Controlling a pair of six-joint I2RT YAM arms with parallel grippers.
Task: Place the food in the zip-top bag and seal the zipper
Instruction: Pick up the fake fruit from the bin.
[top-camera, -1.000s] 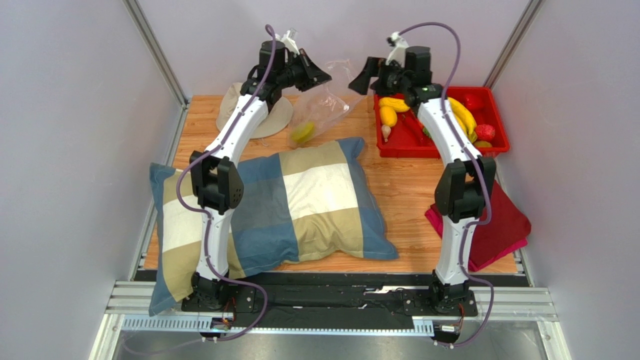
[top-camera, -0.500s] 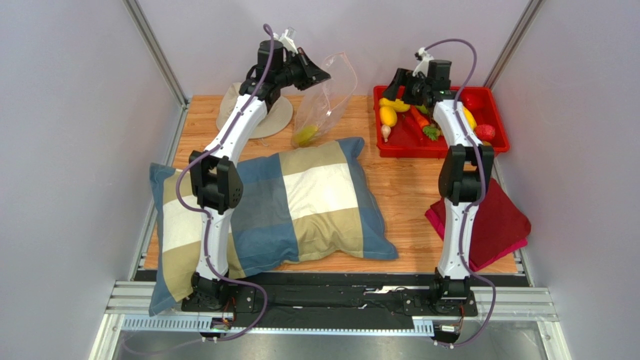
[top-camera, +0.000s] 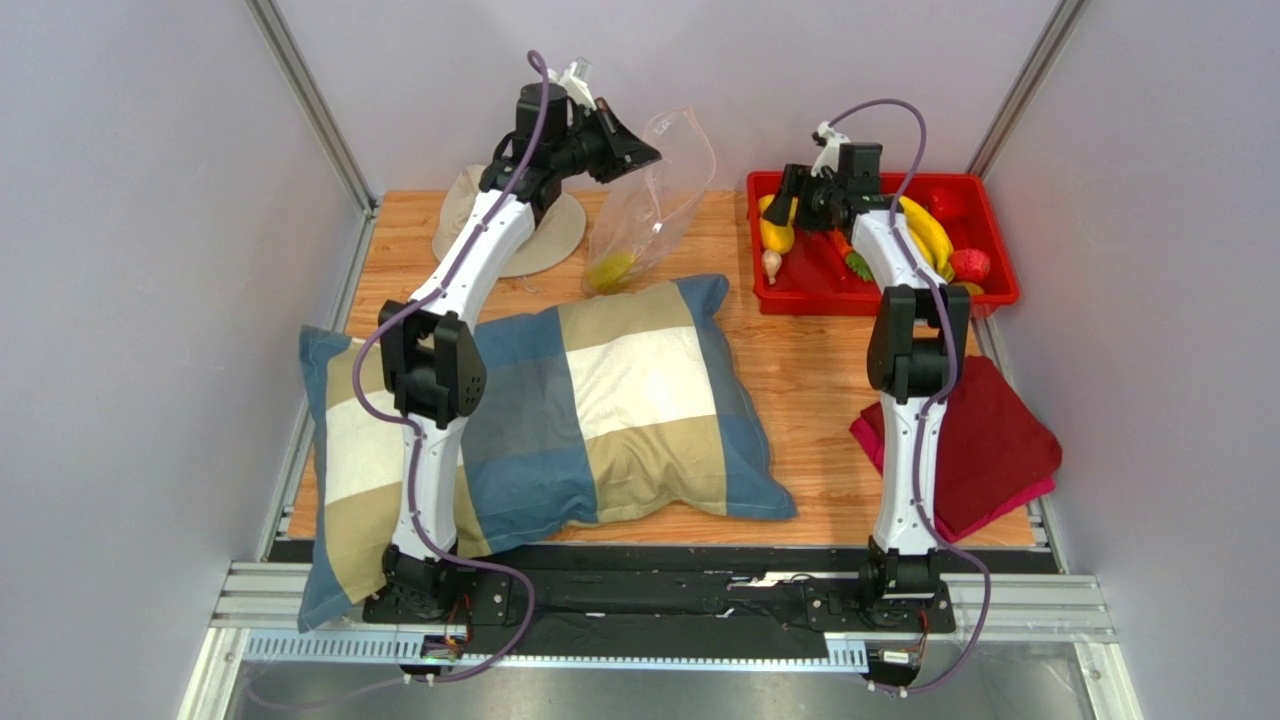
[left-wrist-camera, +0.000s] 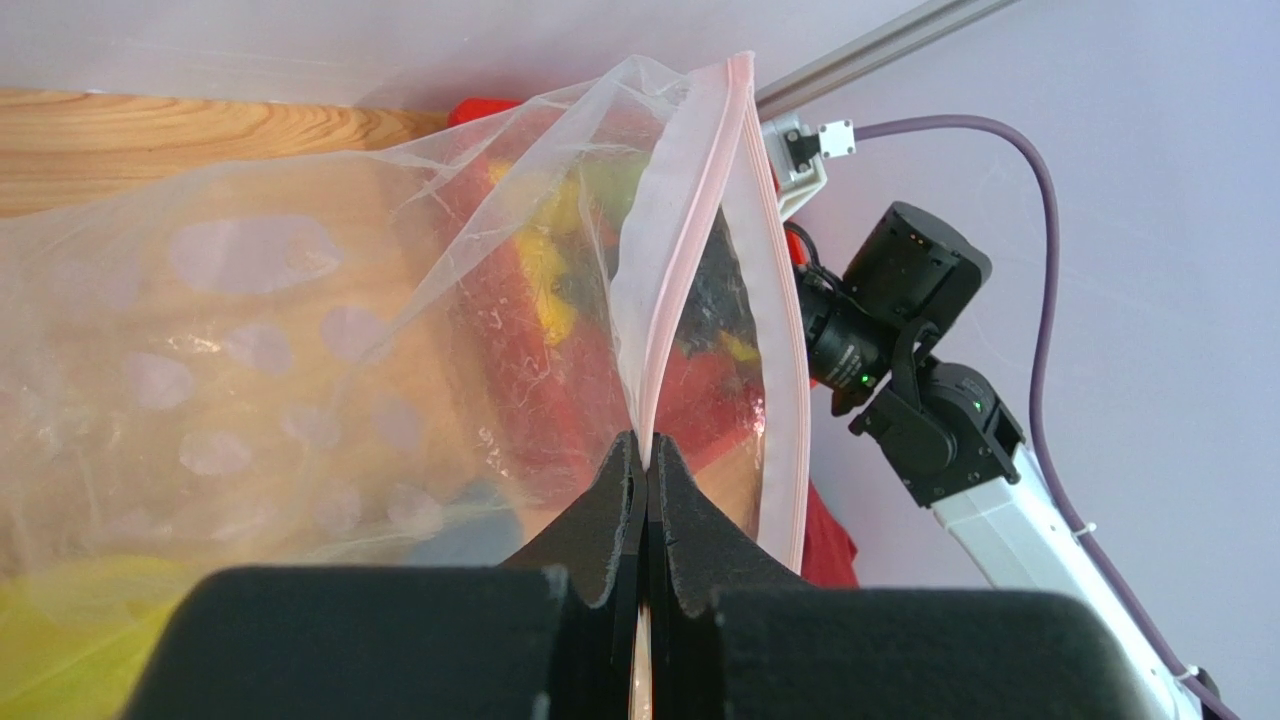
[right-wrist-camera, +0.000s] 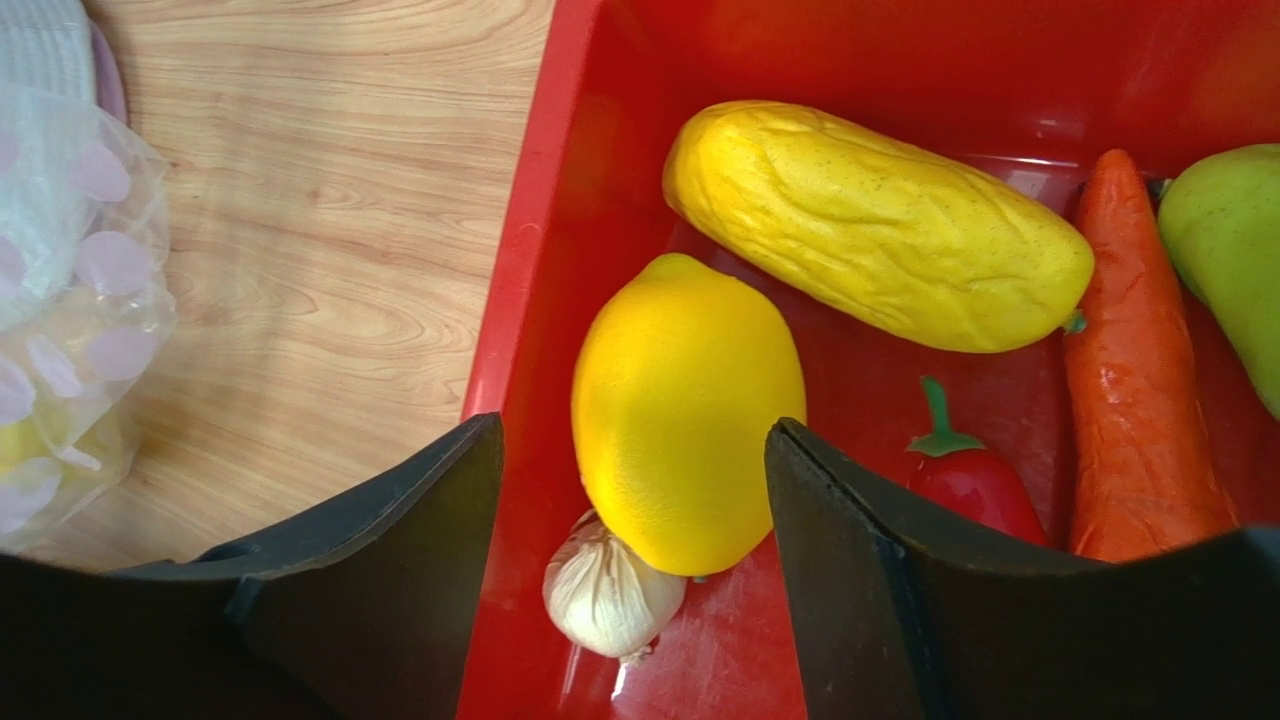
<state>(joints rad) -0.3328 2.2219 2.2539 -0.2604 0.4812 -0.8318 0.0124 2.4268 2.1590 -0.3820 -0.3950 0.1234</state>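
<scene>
Hanging in the upper middle of the overhead view, the zip-top bag (top-camera: 649, 192) has its mouth gaping toward the right, a green piece (top-camera: 609, 272) already lying in its bottom. The left gripper (left-wrist-camera: 646, 465) has its fingers pressed together on the pink zipper (left-wrist-camera: 684, 255) and holds that edge up, just as it did a second ago.

What has changed is on the right. The right gripper (right-wrist-camera: 631, 432) has left the bag's mouth and swung over the red bin (right-wrist-camera: 519, 300) at the upper right. It now sits low over the lemon (right-wrist-camera: 688, 413). Its jaws are spread either side of the fruit and have narrowed from their earlier width, though I cannot tell whether either touches yet. A garlic bulb (right-wrist-camera: 609, 593) lies against the lemon's lower edge, with a carrot (right-wrist-camera: 1135, 360) further right.

This looks like the start of the next pick: the lemon is about to be gripped, and sealing is far off.
</scene>
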